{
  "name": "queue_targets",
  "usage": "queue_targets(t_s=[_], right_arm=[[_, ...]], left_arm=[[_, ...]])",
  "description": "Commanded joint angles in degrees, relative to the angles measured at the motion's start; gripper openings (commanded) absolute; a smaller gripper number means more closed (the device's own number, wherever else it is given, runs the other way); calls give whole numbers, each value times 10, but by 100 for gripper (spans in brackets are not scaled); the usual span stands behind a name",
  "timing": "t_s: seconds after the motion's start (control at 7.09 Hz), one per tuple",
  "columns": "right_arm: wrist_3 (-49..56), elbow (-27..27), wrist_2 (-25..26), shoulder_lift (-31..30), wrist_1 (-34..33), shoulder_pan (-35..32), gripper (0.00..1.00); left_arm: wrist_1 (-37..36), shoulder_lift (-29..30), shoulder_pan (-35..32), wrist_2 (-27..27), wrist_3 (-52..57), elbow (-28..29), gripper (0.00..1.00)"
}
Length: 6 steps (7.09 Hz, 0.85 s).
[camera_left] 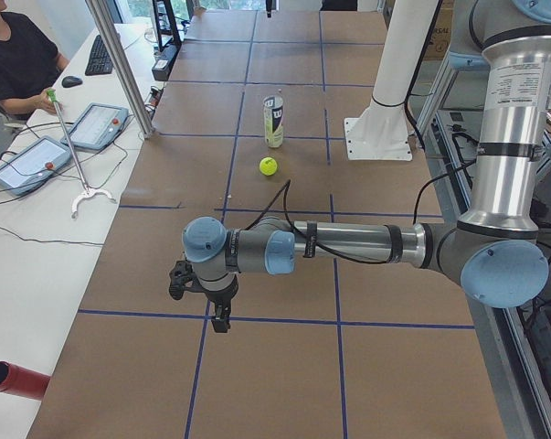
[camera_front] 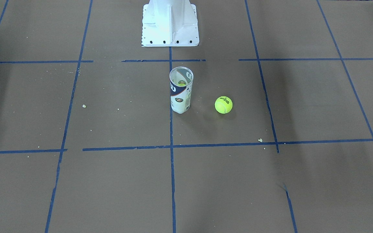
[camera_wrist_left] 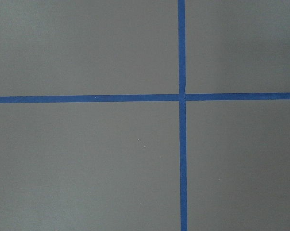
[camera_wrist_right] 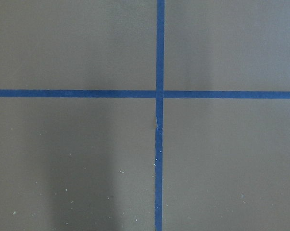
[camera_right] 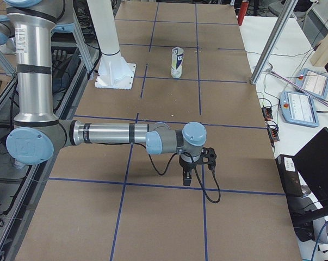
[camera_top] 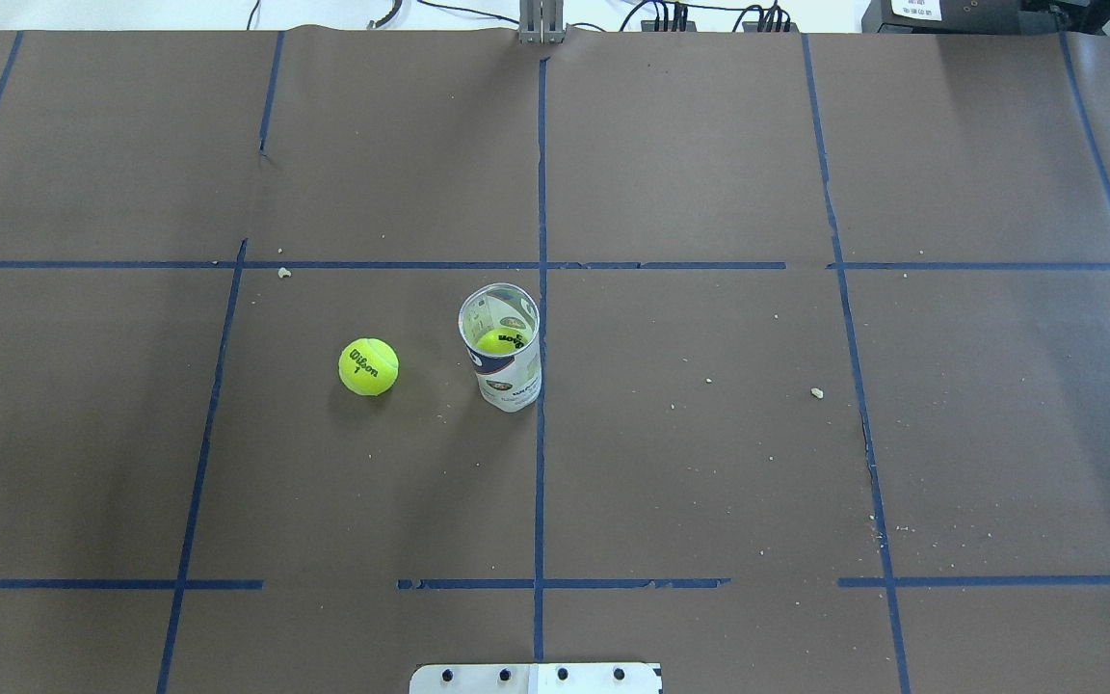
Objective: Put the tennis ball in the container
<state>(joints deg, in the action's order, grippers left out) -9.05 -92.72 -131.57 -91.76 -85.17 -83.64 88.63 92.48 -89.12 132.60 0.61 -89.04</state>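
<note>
Where blue tape point(camera_top: 540, 482) grids the brown table point(camera_top: 709, 463), the tennis ball point(camera_top: 368, 366) lies near the upright container point(camera_top: 509, 376), not touching it.
We see a white side desk point(camera_left: 37, 247) with tablets point(camera_left: 97, 123) along the table. The left claw point(camera_left: 221, 322) and right claw point(camera_right: 187, 178) hang over its opposite ends, and both are spread wide open.

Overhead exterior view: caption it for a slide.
Tennis ball lies loose beside the upright, open container, which holds a second ball.

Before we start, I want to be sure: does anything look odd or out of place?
Little. The can stands upright with an inner ball in it; the loose ball lies beside it, apart. Pale crumbs dot the table.
</note>
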Motion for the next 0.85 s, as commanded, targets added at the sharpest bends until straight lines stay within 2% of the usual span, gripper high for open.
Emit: queue_targets(t_s=[0.0, 0.28, 0.42, 0.56, 0.71], right_arm=[[0, 0, 0, 0, 0, 0, 100], [0, 0, 0, 0, 0, 0, 100], [0, 0, 0, 0, 0, 0, 100], [0, 0, 0, 0, 0, 0, 100], [0, 0, 0, 0, 0, 0, 100]], left_arm=[[0, 2, -1, -2, -2, -4, 100], [-17, 35, 0, -3, -13, -30, 100], [-96, 86, 0, -3, -73, -76, 100], [-198, 137, 4, -2, -125, -156, 100], [-249, 159, 41, -1, -168, -233, 100]])
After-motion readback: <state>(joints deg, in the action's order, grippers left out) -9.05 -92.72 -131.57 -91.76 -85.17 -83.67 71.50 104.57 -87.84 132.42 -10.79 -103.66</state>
